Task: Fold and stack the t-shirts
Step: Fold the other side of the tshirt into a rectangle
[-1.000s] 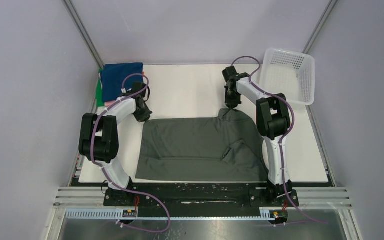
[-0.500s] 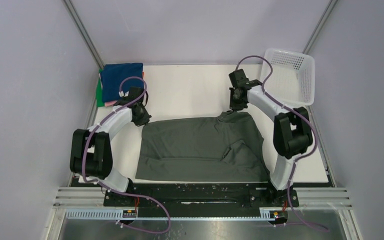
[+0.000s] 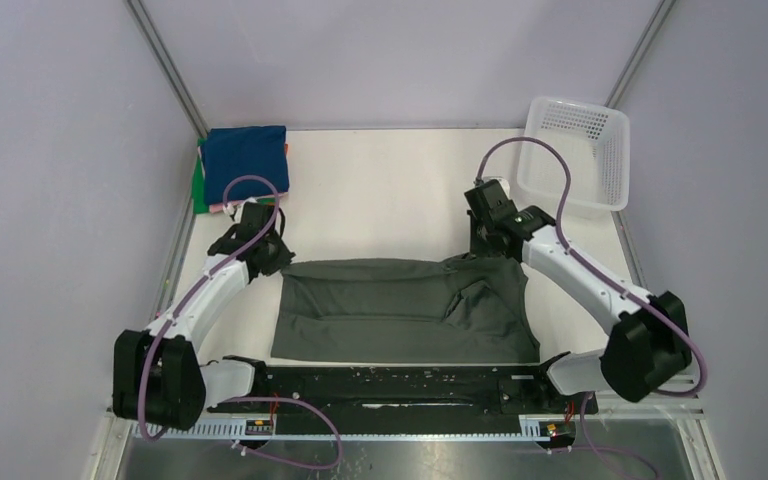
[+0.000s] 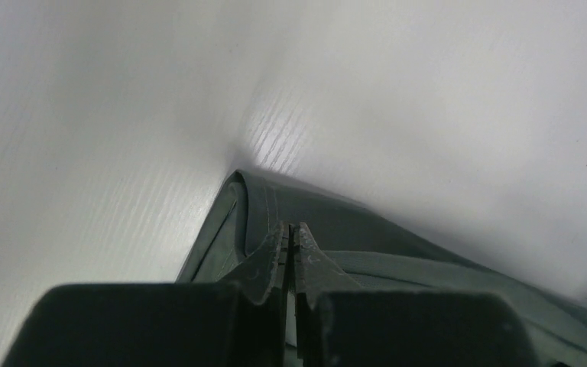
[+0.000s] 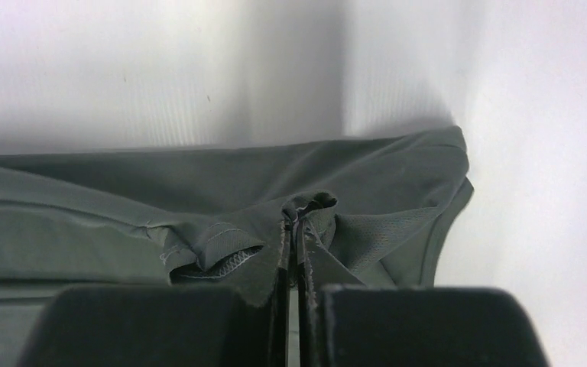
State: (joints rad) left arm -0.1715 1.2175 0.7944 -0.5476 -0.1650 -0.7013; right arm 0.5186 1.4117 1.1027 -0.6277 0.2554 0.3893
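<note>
One table [image 3: 390, 180], white, under everything; one dark grey-green t-shirt [image 3: 390, 310] spread on it, running from one gripper across to the other and from both back toward the arm bases, with its far edge lifted and a rumpled fold just on the near side of the right gripper; two arms [image 3: 580, 275], both reaching over the shirt's far corners; one white mesh basket [image 3: 575, 150], beyond the right gripper and off to its right, close to it; one stack of folded t-shirts [image 3: 245, 160], beyond the left gripper and slightly to its left, near but not touching (navy on top, green and pink edges showing beneath; I cannot count the layers exactly); two grippers.

left gripper [image 3: 272, 258]: jaws pinched tight on the shirt's far-left corner, cloth hem caught between the tips in the wrist view; right gripper [image 3: 486, 245]: jaws also clamped together, a bunched bit of the far-right edge gripped between them.

Versus a second ago: both grippers have come back toward the bases, dragging the far edge with them; the shirt now covers less table front to back; the left elbow has dropped low and outward, right elbow likewise; stack and basket unmoved.
</note>
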